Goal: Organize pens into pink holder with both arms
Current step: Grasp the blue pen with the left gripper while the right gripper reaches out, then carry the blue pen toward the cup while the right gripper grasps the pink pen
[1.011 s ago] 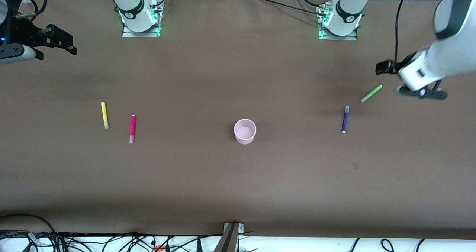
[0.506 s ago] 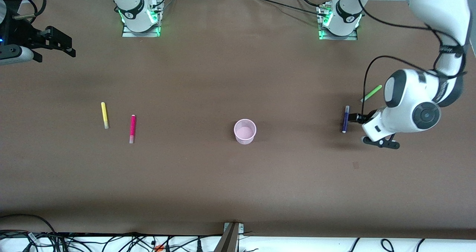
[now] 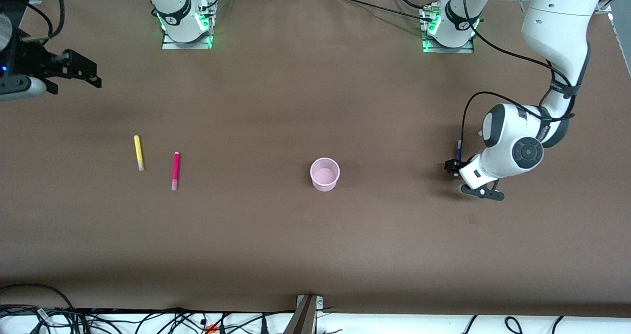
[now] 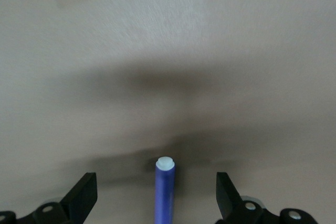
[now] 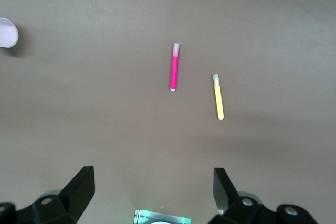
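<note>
The pink holder point(image 3: 325, 174) stands upright mid-table and also shows at the edge of the right wrist view point(image 5: 6, 32). The yellow pen point(image 3: 139, 152) point(image 5: 218, 97) and the magenta pen point(image 3: 175, 170) point(image 5: 174, 66) lie side by side toward the right arm's end. The purple pen point(image 3: 459, 149) lies toward the left arm's end. My left gripper point(image 3: 458, 169) is low over its nearer end, open, with the pen point(image 4: 164, 192) between the fingers point(image 4: 84, 198). The green pen is hidden by the left arm. My right gripper point(image 3: 79, 70) point(image 5: 152, 192) waits open and empty, high at the right arm's end.
The arm bases point(image 3: 186, 33) point(image 3: 448, 36) with green lights stand along the table's edge farthest from the front camera. Cables run along the nearest edge point(image 3: 148, 319). A small dark mark point(image 3: 472, 219) is on the brown tabletop nearer the camera than the left gripper.
The left arm has swung from beside the green pen down to the purple pen, and its gripper now straddles it. The right arm has barely moved.
</note>
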Available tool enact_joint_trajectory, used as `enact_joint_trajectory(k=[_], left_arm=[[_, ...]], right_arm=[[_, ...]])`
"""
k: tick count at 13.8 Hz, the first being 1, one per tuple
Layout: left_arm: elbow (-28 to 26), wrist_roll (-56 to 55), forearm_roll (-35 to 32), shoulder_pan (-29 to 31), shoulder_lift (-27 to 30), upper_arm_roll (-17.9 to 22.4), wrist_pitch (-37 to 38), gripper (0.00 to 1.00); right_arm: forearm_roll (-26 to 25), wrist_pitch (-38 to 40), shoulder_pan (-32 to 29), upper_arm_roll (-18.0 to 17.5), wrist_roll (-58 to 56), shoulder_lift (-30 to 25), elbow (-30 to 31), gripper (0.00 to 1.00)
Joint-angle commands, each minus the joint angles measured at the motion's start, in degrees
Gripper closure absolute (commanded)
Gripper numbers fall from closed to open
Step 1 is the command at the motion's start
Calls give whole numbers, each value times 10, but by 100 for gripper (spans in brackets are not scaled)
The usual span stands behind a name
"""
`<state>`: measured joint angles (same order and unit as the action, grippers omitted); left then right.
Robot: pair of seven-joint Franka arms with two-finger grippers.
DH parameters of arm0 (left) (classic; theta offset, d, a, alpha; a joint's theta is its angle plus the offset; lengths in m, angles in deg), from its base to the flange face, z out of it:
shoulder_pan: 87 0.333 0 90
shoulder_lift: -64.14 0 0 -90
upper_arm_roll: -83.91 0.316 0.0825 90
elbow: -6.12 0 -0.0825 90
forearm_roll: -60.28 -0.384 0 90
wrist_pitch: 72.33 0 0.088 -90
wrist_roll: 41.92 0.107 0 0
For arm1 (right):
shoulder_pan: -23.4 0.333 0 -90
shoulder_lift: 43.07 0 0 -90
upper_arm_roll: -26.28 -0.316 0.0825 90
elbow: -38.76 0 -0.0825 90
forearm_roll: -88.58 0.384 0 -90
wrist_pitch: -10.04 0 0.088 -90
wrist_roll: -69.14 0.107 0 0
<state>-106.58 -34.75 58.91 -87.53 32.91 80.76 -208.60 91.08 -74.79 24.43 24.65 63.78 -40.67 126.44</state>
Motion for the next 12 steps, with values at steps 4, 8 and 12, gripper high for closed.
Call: enact_joint_trajectory(k=[4,8,12], left_arm=[[-38,10,-10,-3,16,-5,-21,59],[-35,11,-13,-3,21,-6,-18,100],[-10,31,-13,-3,75,-31,34,100]], right_arm=[[-7,-10,1,-1,-7,45,-11,0],[-1,-12,-3,0,-4,102,1,0],[-1,-116,3,-4,71,106,103,0]])
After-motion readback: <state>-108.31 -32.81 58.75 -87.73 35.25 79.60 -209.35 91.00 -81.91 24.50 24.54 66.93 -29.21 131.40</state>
